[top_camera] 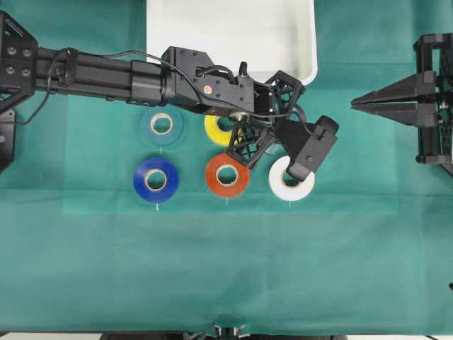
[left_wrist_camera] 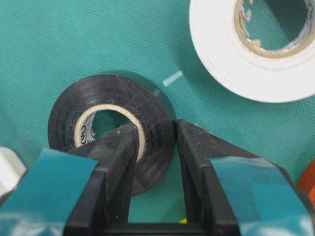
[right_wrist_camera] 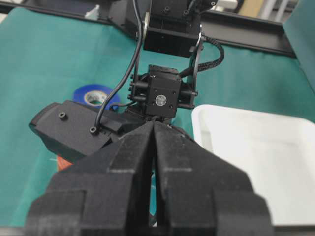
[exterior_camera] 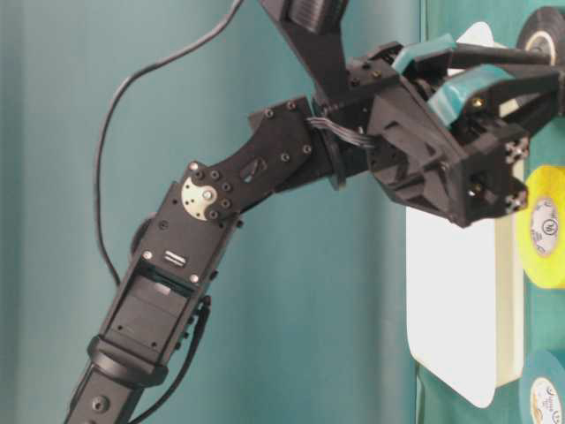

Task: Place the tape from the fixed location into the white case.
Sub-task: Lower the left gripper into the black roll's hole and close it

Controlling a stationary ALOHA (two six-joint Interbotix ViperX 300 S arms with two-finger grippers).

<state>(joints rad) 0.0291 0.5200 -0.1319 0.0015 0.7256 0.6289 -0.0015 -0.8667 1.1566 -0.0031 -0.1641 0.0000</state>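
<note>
A: Why is the left claw point(left_wrist_camera: 152, 142) set like that on the black tape point(left_wrist_camera: 106, 125)?

B: One finger sits in the core hole, the other outside; closed nearly all the way, they pinch the roll's wall, which should hold for a lift; the roll looks to lie on the green cloth point(left_wrist_camera: 74, 44), the white roll point(left_wrist_camera: 246, 54) near it.

A: And further off?

B: The white case point(top_camera: 230, 35) lies beyond; the right claw point(right_wrist_camera: 153, 147) rests pressed shut, gripping nothing.
</note>
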